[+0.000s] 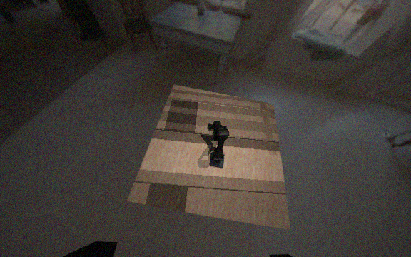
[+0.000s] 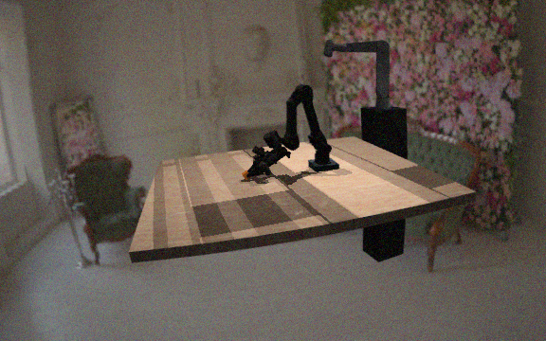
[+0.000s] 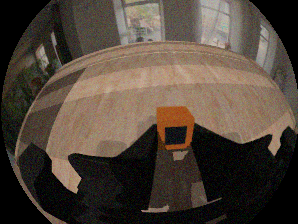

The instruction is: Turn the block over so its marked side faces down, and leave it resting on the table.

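Orange block [image 3: 174, 128] pinched in the jaws — arm [image 2: 301, 123] bent low, block just above the table [image 2: 358, 189]

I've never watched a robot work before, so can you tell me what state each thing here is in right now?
Gripper: shut on the block.
Block: orange, held between the fingers, low near the table; a dark square face points at the wrist camera.
Arm: bent, reaching down toward the table.
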